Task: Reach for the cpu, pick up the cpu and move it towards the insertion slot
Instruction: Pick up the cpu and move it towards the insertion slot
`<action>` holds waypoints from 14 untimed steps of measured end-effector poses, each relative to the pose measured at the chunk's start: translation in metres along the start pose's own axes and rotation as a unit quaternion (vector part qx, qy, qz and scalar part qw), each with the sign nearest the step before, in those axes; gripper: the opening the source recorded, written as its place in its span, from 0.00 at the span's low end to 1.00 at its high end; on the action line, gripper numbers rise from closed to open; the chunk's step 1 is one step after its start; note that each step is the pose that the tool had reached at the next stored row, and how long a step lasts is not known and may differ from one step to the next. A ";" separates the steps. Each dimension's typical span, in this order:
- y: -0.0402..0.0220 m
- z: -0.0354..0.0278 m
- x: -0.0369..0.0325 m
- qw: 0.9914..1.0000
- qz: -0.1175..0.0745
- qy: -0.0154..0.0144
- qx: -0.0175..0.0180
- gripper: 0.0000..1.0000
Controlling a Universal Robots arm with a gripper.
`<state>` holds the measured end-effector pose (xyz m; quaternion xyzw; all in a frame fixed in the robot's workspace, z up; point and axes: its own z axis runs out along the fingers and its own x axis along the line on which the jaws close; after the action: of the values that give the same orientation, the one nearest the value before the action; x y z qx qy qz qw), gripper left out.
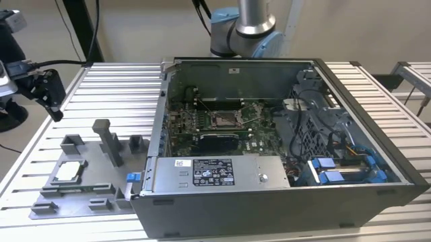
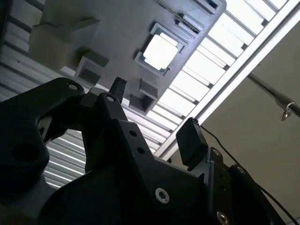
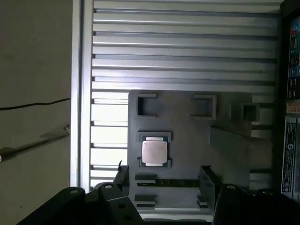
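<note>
Black two-fingered end effector (image 3: pixel 163 171) hangs wide open and empty above the small silvery square cpu (image 3: pixel 154 151). No grasp yet. In the exterior view the silver-framed insertion slot (image 1: pixel 224 119) waits at the cpu's two o'clock.

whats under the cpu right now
The cpu sits in a framed pocket of the grey fixture plate, which lies on the slatted table. The pocket floor directly beneath the chip is covered by it, so that cannot be seen.

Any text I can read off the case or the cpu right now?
Black label on the power supply: print too small to read.
White sticker beside it: unreadable.
Small tag on the case's back wall: unreadable.
cpu top: no legible marking.
</note>
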<state>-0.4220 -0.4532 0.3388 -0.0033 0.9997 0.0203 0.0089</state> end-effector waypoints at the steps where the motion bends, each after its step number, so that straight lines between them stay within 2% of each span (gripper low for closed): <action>1: -0.0001 0.0018 0.0000 1.000 0.000 -0.001 0.000 1.00; 5: -0.0004 0.0090 0.0001 1.000 0.000 -0.002 0.000 1.00; 13: -0.0010 0.0236 0.0004 1.000 -0.001 -0.002 0.000 1.00; 14: -0.0013 0.0310 0.0007 1.000 -0.002 -0.002 0.000 1.00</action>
<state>-0.4222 -0.4532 0.3077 -0.0049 0.9997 0.0203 0.0108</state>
